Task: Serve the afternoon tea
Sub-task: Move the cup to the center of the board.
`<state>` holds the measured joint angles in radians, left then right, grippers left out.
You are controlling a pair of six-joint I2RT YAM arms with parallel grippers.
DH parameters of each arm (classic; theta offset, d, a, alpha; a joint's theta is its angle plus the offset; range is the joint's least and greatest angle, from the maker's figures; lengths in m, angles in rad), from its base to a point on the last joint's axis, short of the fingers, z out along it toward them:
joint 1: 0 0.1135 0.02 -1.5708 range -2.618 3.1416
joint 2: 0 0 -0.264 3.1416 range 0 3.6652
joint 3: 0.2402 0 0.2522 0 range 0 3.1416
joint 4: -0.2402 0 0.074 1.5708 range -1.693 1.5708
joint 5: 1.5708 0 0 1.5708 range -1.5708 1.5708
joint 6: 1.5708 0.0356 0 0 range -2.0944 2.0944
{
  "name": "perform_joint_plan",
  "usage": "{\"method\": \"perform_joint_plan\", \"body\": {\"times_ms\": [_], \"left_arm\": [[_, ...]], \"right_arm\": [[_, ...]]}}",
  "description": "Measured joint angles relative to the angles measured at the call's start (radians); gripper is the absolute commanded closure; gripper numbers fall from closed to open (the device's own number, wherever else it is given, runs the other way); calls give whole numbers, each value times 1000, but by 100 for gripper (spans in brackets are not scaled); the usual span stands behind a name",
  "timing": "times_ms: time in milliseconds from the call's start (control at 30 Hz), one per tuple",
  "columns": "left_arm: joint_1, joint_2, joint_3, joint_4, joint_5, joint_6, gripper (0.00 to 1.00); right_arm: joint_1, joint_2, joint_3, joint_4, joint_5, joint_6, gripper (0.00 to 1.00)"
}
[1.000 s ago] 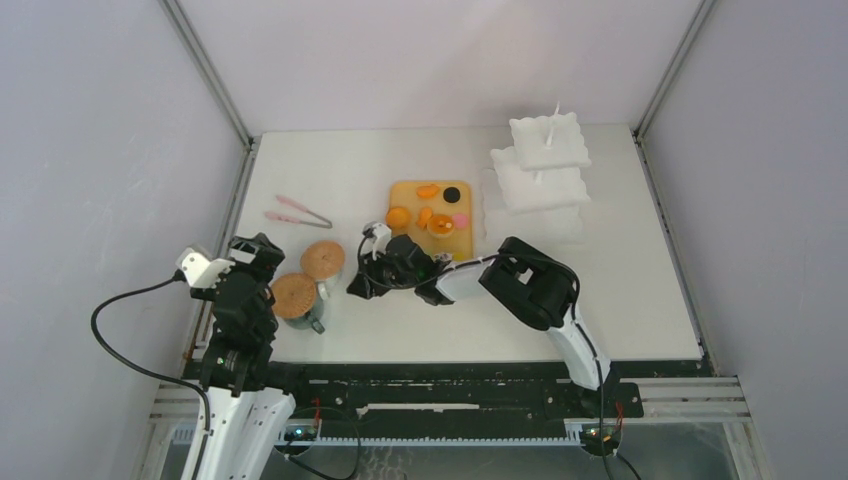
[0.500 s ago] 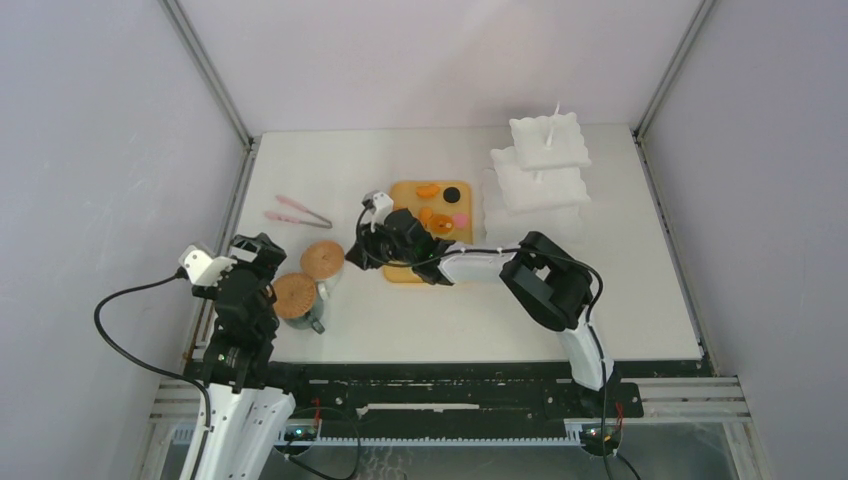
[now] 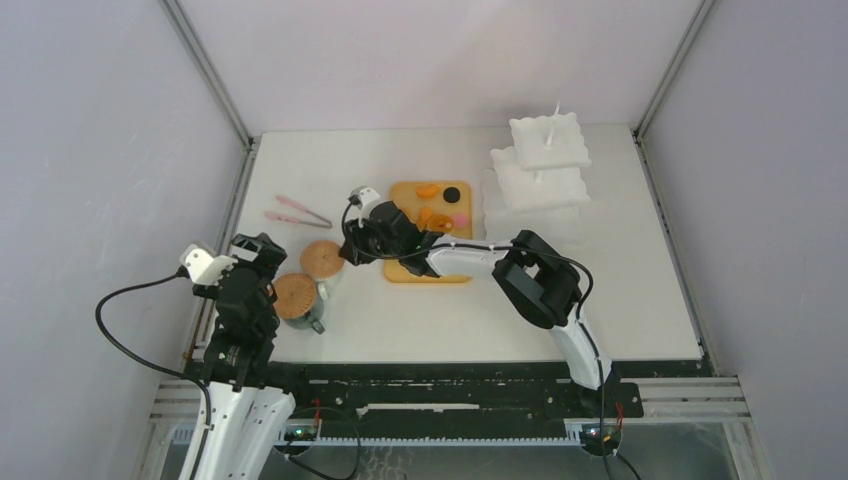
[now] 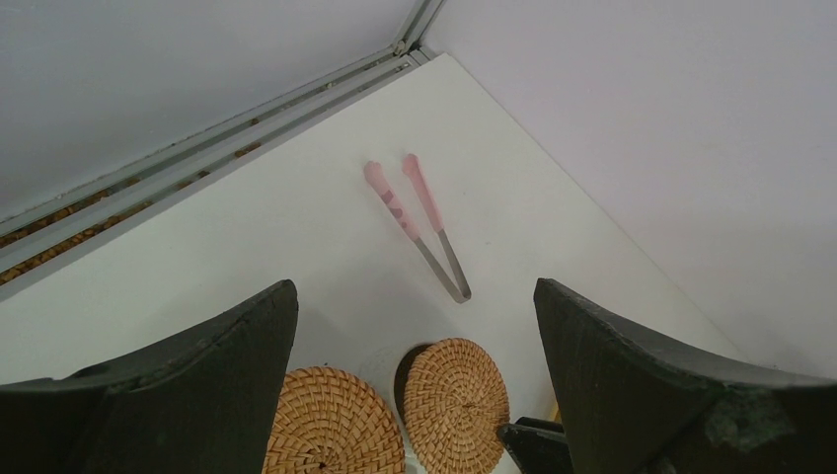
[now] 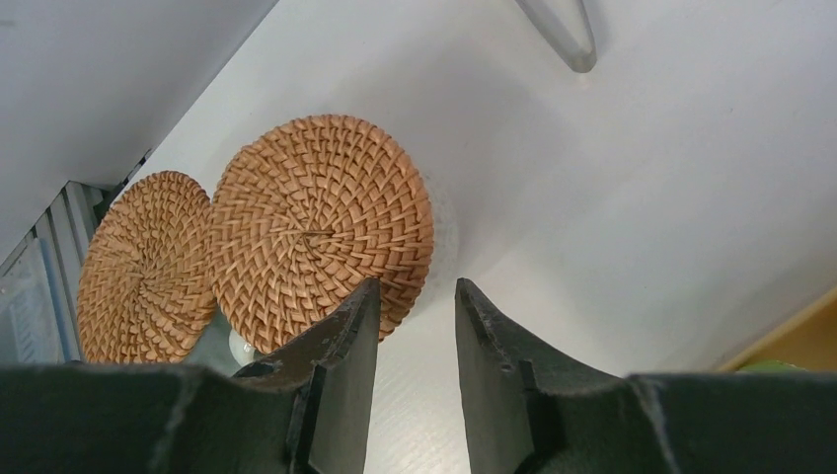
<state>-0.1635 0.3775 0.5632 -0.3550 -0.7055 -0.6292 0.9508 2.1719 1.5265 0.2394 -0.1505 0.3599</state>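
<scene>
Since the earlier frame the right gripper (image 5: 415, 296) has swung left past the wooden board's (image 3: 432, 272) near-left corner. Its jaws stand slightly apart, empty, facing a cork coaster (image 5: 321, 222). Just beside this lies a second coaster (image 5: 143, 267), near the desk's left edge. The left gripper (image 4: 415, 296), jaws wide apart, hangs above both. The pastries (image 3: 437, 215) lie on the board, with the pink tongs (image 4: 424, 222) beyond the coasters.

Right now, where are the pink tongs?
In the top view, the pink tongs lie on the left side of the table, just beyond the two cork coasters and well left of the wooden board.
</scene>
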Motion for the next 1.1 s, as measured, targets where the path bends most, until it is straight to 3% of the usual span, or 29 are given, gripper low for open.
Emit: {"method": "perform_joint_plan", "body": {"times_ms": [800,1100], "left_arm": [[0,-8,0,0,0,0,6],[0,-11,0,1,0,0,6]], "right_arm": [[35,49,106,-77,-35,9,58],[27,35,80,-49,-16,1,49]]}}
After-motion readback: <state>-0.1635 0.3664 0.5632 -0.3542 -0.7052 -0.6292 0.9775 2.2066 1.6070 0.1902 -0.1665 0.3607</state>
